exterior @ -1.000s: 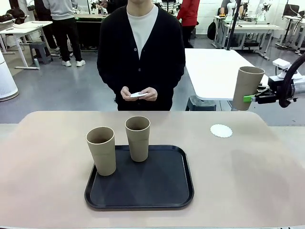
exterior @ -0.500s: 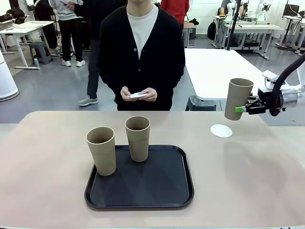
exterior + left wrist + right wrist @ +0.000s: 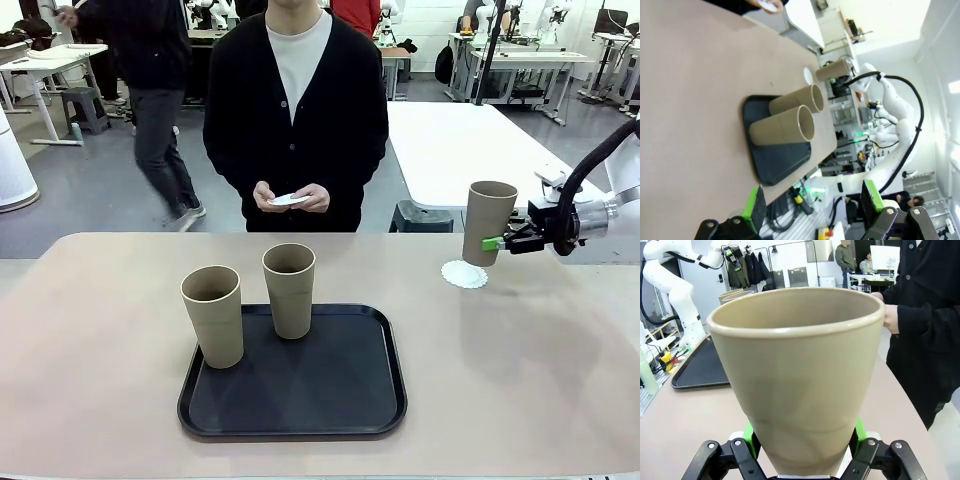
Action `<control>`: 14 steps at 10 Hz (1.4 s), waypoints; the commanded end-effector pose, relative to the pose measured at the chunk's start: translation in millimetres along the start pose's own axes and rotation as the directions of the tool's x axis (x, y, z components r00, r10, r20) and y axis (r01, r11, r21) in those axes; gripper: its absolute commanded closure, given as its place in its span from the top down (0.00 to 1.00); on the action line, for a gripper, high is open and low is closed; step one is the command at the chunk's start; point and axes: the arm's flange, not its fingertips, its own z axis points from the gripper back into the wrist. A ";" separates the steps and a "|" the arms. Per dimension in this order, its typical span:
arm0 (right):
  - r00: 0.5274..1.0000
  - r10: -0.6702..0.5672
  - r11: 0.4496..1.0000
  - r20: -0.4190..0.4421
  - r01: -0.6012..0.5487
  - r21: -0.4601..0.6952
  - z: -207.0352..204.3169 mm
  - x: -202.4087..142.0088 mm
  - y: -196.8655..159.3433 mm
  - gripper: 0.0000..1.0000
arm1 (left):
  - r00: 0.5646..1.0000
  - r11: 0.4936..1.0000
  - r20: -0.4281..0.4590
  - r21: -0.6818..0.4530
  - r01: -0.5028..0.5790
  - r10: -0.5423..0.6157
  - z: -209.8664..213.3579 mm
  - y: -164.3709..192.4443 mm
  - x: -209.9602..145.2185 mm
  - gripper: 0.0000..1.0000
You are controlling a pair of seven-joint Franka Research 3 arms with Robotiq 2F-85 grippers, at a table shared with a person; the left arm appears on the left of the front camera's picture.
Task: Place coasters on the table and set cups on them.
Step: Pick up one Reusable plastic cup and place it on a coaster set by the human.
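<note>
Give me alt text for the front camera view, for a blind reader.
The right tool grips a tan cup by its lower side, over a white coaster on the beige table. On a black tray at centre stand two more cups. Across the table, a person holds another coaster in both hands.

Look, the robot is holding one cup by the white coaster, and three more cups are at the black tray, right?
Not quite: only two more stand at the black tray, the left cup and the middle cup, as the front view shows. The right gripper does hold a third cup by the white coaster.
</note>
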 end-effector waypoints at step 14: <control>0.993 0.121 0.991 -0.004 -0.120 0.055 -13.7 -10.1 0.8 0.81 | 1.000 1.000 0.005 -0.009 0.007 -0.007 1.4 -0.5 -0.4 1.00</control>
